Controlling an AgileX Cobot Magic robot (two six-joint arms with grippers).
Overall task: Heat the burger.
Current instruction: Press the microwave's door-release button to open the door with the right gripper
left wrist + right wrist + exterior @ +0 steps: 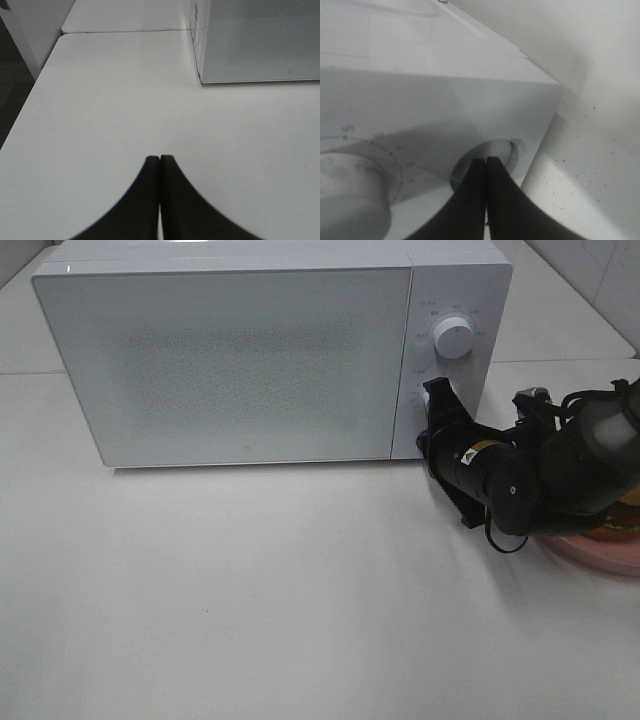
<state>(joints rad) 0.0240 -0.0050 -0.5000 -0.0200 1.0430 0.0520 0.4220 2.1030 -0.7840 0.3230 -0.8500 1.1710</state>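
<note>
The white microwave [250, 360] stands at the back of the table with its door closed. My right gripper [437, 392] is shut, and its tips are at the lower part of the control panel, below the round knob [455, 337]. In the right wrist view the shut fingertips [486, 160] sit at a round recessed button [502, 152] near the panel's bottom corner. Only a brown and yellow sliver of the burger [626, 522] shows at the far right, on a pink plate [600, 552], mostly hidden behind my right arm. My left gripper [160, 159] is shut over bare table, holding nothing.
The left wrist view shows the microwave's left front corner [205, 75] and the table's left edge [30, 100]. A seam between two tabletops [125, 31] runs behind. Open white table lies in front of the microwave.
</note>
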